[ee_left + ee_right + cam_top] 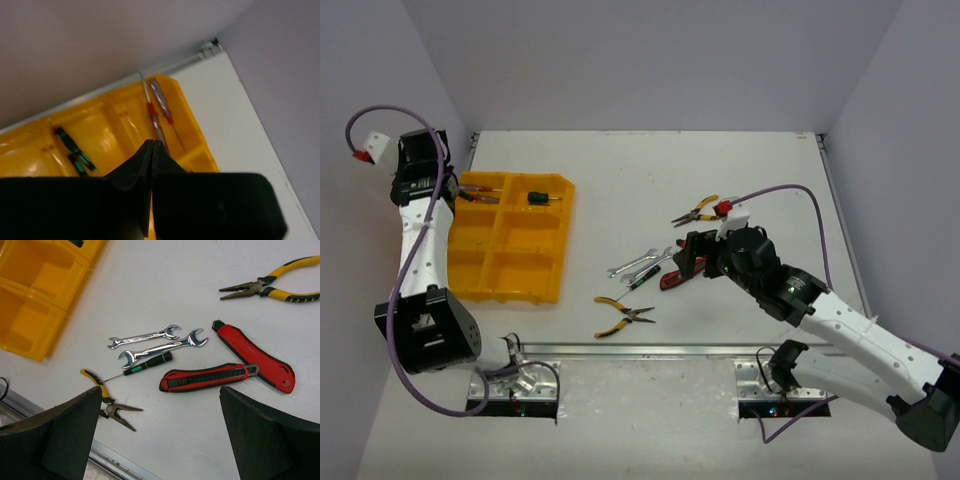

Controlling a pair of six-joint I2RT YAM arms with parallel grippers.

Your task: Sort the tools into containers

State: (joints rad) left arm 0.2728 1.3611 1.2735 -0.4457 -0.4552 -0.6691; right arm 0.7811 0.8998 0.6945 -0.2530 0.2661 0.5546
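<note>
Yellow-handled pliers (623, 316) lie nearest. Beyond them the right gripper (688, 262) hangs wide open above two red knives (205, 379), wrenches (161, 346) and a green screwdriver (150, 361). Farther left, the left gripper (152, 146), fingers pressed together, hovers over the yellow tray (520, 235), red-marked screwdrivers (160, 112) in its corner compartment.

Yellow tray (525, 245), low dividers: two red screwdrivers (151, 111) lie in its far-left compartment, two green ones (538, 197) in the next compartment right. Lying flat right of the tray: two silver wrenches (144, 336) side by side, a thin green screwdriver (145, 364), two red knives (205, 379), two yellow-black pliers (623, 316)
</note>
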